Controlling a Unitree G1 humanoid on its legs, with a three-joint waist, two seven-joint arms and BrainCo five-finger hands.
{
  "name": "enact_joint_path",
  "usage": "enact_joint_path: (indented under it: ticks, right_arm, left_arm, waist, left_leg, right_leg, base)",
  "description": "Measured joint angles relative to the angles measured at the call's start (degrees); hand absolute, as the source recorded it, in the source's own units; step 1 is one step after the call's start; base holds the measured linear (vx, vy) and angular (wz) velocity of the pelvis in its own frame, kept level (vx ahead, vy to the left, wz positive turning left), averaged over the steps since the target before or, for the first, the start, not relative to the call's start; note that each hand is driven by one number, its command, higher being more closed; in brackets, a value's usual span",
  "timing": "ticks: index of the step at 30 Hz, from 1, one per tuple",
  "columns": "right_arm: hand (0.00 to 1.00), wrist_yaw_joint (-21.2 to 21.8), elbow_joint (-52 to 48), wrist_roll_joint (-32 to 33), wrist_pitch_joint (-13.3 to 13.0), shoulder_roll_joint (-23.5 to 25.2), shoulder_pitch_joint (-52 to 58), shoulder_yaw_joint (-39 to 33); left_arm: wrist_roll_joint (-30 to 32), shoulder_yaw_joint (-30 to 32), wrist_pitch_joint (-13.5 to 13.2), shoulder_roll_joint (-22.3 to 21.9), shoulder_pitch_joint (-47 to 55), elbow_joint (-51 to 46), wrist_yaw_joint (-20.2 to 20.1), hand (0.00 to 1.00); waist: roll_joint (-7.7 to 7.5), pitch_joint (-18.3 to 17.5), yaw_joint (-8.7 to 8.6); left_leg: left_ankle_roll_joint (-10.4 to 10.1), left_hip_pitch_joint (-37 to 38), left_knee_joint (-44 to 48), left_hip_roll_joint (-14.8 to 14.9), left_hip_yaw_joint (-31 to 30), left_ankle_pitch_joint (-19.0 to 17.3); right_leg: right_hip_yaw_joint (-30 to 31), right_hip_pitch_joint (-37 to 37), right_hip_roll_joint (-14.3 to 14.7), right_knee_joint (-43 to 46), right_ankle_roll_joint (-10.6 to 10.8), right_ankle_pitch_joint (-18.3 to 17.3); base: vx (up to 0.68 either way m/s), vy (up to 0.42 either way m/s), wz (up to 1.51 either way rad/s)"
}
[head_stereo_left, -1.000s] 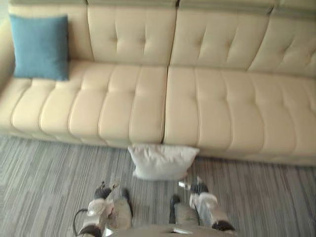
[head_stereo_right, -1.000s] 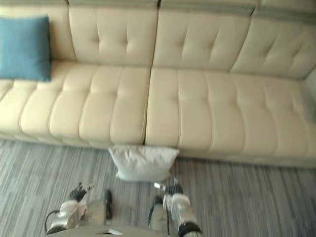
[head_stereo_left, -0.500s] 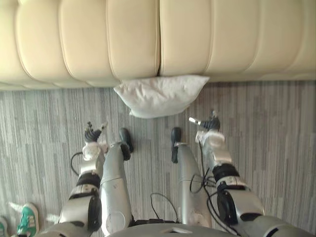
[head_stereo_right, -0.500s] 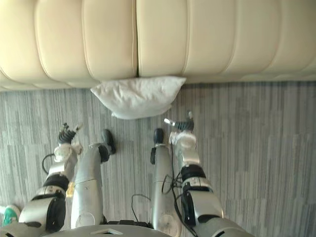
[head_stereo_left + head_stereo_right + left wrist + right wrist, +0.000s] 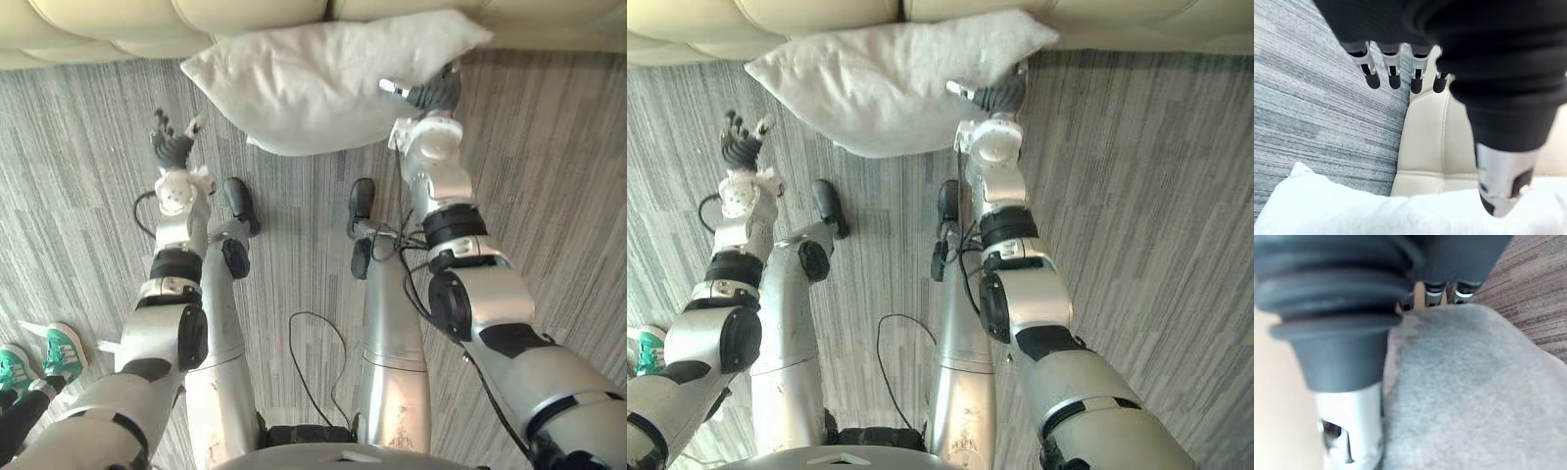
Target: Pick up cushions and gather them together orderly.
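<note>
Pale grey cushion lies on striped grey carpet floor, its far edge against the front of a cream leather sofa. One corner points to the robot's left, another to its right by the sofa base.

Right robot hand is at the cushion's right end, touching the fabric; its wrist view shows cushion pressed close under the dark cover. Cannot tell whether it grips.

Left robot hand hovers over the carpet just beside the cushion's left corner, not touching, fingers straight and spread apart, holding nothing.

A person's green-and-white shoes stand on the carpet, well apart on the robot's left.
</note>
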Motion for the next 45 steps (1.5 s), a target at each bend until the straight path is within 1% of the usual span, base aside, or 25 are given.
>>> enact_joint_path:
  ticks: [4,5,6,10,14,18,20,21,22,24,26,29,31,32,34,35,36,37,38,39,40,41,43,44,45]
  right_arm:
    - [1.0,-4.56,-4.9,-2.06,0.95,2.0,0.45,1.86]
    - [1.0,-4.92,-5.51,-2.26,0.96,2.25,0.68,1.9]
    - [1.0,-5.82,-7.51,-2.34,1.13,2.48,1.55,1.92]
    - [1.0,-6.52,-13.52,-2.44,1.09,2.46,4.97,2.69]
    - [1.0,-6.49,-16.99,-2.18,0.72,1.75,7.43,4.08]
    - [1.0,-6.14,-22.46,-1.15,-0.69,3.48,11.55,4.12]
    - [1.0,-5.68,-27.22,-0.26,-2.1,6.37,16.82,4.33]
    - [1.0,-5.68,-27.82,-0.27,-2.34,6.71,17.65,4.47]
    - [1.0,-5.59,-30.01,-0.3,-3.1,7.72,20.68,5.07]
    - [1.0,-5.3,-34.05,-0.33,-3.47,8.76,25.53,6.45]
    - [1.0,-3.98,-37.46,-0.42,-4.29,9.81,30.35,7.74]
    - [1.0,-2.64,-42.39,-0.45,-4.43,11.18,37.32,8.6]
    - [1.0,-0.94,-46.84,-0.41,-5.58,12.35,44.44,8.56]
    - [1.0,-0.2,-48.15,-0.38,-6.08,12.67,46.81,8.58]
    - [1.0,2.02,-51.01,-0.14,-7.54,12.99,54.08,9.49]
    - [1.0,2.71,-52.03,0.19,-7.78,12.98,56.0,9.75]
    - [1.0,4.12,-52.65,0.68,-8.7,12.98,58.87,10.19]
    - [1.0,5.61,-53.23,1.22,-9.22,12.93,61.99,10.55]
    - [1.0,6.03,-53.63,1.62,-9.24,12.85,63.49,10.95]
    - [1.0,7.64,-54.67,2.41,-9.47,12.85,66.85,11.4]
    - [1.0,8.22,-55.0,2.69,-9.64,12.77,68.34,11.8]
    - [1.0,9.7,-56.2,3.29,-9.66,12.63,71.44,12.48]
    - [1.0,11.61,-58.46,4.12,-9.71,12.55,76.12,13.85]
    - [1.0,12.4,-58.94,4.15,-9.73,12.5,77.83,14.57]
    - [1.0,12.54,-58.93,4.16,-9.72,12.49,78.4,14.72]
  left_arm:
    - [1.57,-1.96,-0.01,-1.96,-1.62,-4.47,4.12,1.0]
    - [1.57,-2.34,-0.01,-2.0,-1.74,-5.12,4.71,1.0]
    - [1.57,-4.05,-0.01,-2.35,-1.79,-6.56,5.18,1.0]
    - [1.57,-5.2,0.34,-2.7,-1.79,-7.95,8.11,1.0]
    - [1.58,-6.26,0.55,-1.65,-1.78,-8.4,8.49,1.0]
    - [1.72,-7.49,0.81,-0.96,0.31,-13.21,8.36,1.0]
    - [1.74,-7.89,0.81,-0.82,5.2,-19.48,8.38,1.0]
    - [1.75,-7.95,0.8,-0.82,6.02,-20.4,8.38,1.0]
    - [1.97,-7.95,0.76,-0.98,9.05,-23.96,8.66,1.0]
    - [2.7,-7.97,0.63,-2.04,14.08,-29.47,9.18,1.0]
    - [2.83,-7.99,0.21,-3.31,19.6,-34.48,9.46,1.0]
    - [2.85,-9.22,0.16,-5.76,26.6,-40.15,9.51,1.0]
    - [3.88,-11.7,-0.1,-7.21,33.03,-45.5,9.27,1.0]
    - [4.17,-12.38,-0.15,-7.6,34.91,-46.93,9.0,1.0]
    - [5.9,-14.36,-0.42,-8.27,41.99,-51.33,8.17,1.0]
    - [6.23,-14.9,-0.42,-8.36,43.81,-52.67,7.95,1.0]
    - [7.31,-15.34,-0.59,-8.51,47.0,-54.7,7.12,1.0]
    - [8.17,-15.64,-1.06,-8.74,50.19,-55.81,6.31,1.0]
    - [8.41,-15.87,-1.36,-8.75,51.59,-56.12,5.99,1.0]
    - [8.93,-16.23,-1.83,-8.75,54.58,-56.78,5.32,1.0]
    - [9.35,-16.32,-1.97,-8.74,56.09,-57.24,5.02,1.0]
    - [9.58,-16.58,-2.57,-8.74,58.9,-57.69,4.23,1.0]
    - [9.52,-16.6,-3.47,-8.63,62.99,-57.94,3.3,1.0]
    - [9.4,-16.55,-3.77,-8.51,65.1,-58.23,2.86,1.0]
    - [9.4,-16.56,-3.84,-8.47,65.97,-58.23,2.54,1.0]
  waist:
    - [0.0,0.0,-0.68]
    - [0.0,0.0,-0.73]
    - [0.0,0.0,-0.69]
    - [0.0,0.0,-0.69]
    - [0.0,0.0,-0.49]
    - [0.0,0.0,-0.79]
    - [-0.06,-0.04,-1.18]
    - [-0.06,-0.04,-1.23]
    - [-0.08,-0.06,-1.36]
    - [-0.13,-0.11,-1.55]
    - [-0.16,-0.13,-1.68]
    - [-0.14,-0.15,-1.45]
    - [-0.21,-0.32,-1.31]
    - [-0.24,-0.38,-1.25]
    - [-0.3,-4.15,-1.22]
    - [-0.29,-4.75,-1.09]
    - [-0.33,-5.64,-0.93]
    - [-0.3,-7.32,-0.62]
    - [-0.36,-8.37,-0.4]
    - [-0.29,-9.95,-0.18]
    - [-0.34,-10.66,-0.19]
    - [-0.3,-12.5,-0.17]
    - [-0.31,-16.02,0.35]
    - [-0.53,-17.39,0.53]
    - [-0.49,-17.77,0.55]
  left_leg:
    - [-0.31,-1.47,0.03,0.21,-0.88,0.23]
    - [-0.36,-1.56,0.03,0.24,-1.09,0.26]
    - [-0.5,-1.59,-0.02,0.46,-1.2,0.35]
    - [-0.99,-1.52,-0.12,1.11,-1.3,0.64]
    - [-1.48,-1.36,-0.25,1.62,-1.35,0.94]
    - [-2.09,-0.21,-0.38,1.92,-1.26,1.38]
    - [-2.49,2.9,-1.99,2.21,-1.28,1.65]
    - [-2.55,3.49,-2.2,2.26,-1.27,1.69]
    - [-2.72,5.61,-3.21,2.28,-1.21,1.79]
    - [-2.72,9.17,-5.06,2.27,-0.9,1.85]
    - [-2.76,13.49,-7.09,2.22,-0.55,2.06]
    - [-2.87,20.7,-9.53,2.13,0.05,2.06]
    - [-3.16,27.38,-11.5,1.66,0.06,1.81]
    - [-3.33,29.56,-12.03,1.43,0.03,1.64]
    - [-3.56,33.78,-13.08,0.92,0.07,0.9]
    - [-3.67,35.29,-13.18,0.85,0.15,0.68]
    - [-3.86,38.25,-13.9,0.85,0.24,0.02]
    - [-3.74,41.08,-14.34,0.8,0.39,-0.73]
    - [-3.87,42.16,-14.67,0.76,0.5,-1.0]
    - [-3.85,45.49,-15.89,0.38,0.6,-1.35]
    - [-3.84,47.14,-16.47,0.14,0.6,-1.41]
    - [-3.91,49.92,-17.65,-0.19,0.61,-1.85]
    - [-3.84,53.49,-19.29,-0.58,0.9,-2.36]
    - [-3.87,55.69,-20.29,-0.79,1.38,-2.61]
    - [-3.86,56.96,-20.84,-0.87,1.52,-2.69]
  right_leg:
    - [-0.59,-1.01,0.52,0.26,-0.26,0.17]
    - [-0.76,-1.01,0.59,0.23,-0.39,0.24]
    - [-0.93,-1.01,0.72,0.26,-0.46,0.29]
    - [-1.23,-1.02,1.14,0.23,-0.73,0.46]
    - [-1.28,-1.0,1.7,-0.25,-1.17,0.75]
    - [-1.3,-0.18,1.99,-0.61,-1.68,1.09]
    - [-1.48,3.04,2.62,-2.36,-2.13,1.49]
    - [-1.53,3.58,2.7,-2.64,-2.2,1.55]
    - [-1.64,5.64,2.82,-3.48,-2.3,1.63]
    - [-1.71,8.91,2.92,-4.93,-2.34,1.64]
    - [-2.06,13.15,2.96,-6.81,-2.17,1.51]
    - [-2.7,20.39,2.78,-9.11,-2.4,1.2]
    - [-3.38,27.55,2.4,-10.97,-2.46,0.38]
    - [-3.61,29.83,2.21,-11.44,-2.4,0.09]
    - [-4.26,34.49,1.68,-13.06,-2.09,-0.47]
    - [-4.37,36.2,1.64,-13.7,-2.11,-0.51]
    - [-4.6,39.55,1.66,-14.85,-1.69,-0.86]
    - [-4.82,42.74,1.67,-16.18,-1.58,-1.08]
    - [-4.85,43.94,1.65,-16.77,-1.58,-1.13]
    - [-5.06,47.6,1.48,-18.37,-1.21,-1.44]
    - [-5.3,49.52,1.31,-19.24,-1.2,-1.44]
    - [-5.78,52.75,0.97,-20.94,-1.16,-1.48]
    - [-6.02,56.83,0.82,-23.57,-1.08,-1.52]
    - [-5.96,59.15,0.82,-24.95,-0.95,-1.5]
    - [-5.96,60.47,0.79,-25.71,-0.85,-1.44]
  base:
    - [0.0,-0.001,-0.01]
    - [0.0,0.0,0.0]
    - [0.0,0.0,0.0]
    - [0.01,-0.004,-0.04]
    - [0.0,-0.007,-0.06]
    - [0.01,-0.008,-0.05]
    - [0.02,-0.02,-0.11]
    - [0.03,-0.028,-0.1]
    - [0.02,-0.031,-0.04]
    - [0.02,-0.032,-0.03]
    - [0.03,-0.047,-0.04]
    - [0.06,-0.045,0.03]
    - [0.11,-0.037,0.14]
    - [0.13,-0.017,0.14]
    - [0.15,0.007,0.1]
    - [0.16,0.032,0.04]
    - [0.15,0.039,0.0]
    - [0.18,0.05,-0.02]
    - [0.16,0.042,0.04]
    - [0.15,0.037,0.08]
    - [0.18,0.052,0.16]
    - [0.18,0.053,0.14]
    - [0.19,0.049,0.08]
    - [0.17,0.03,0.0]
    - [0.14,0.019,-0.02]
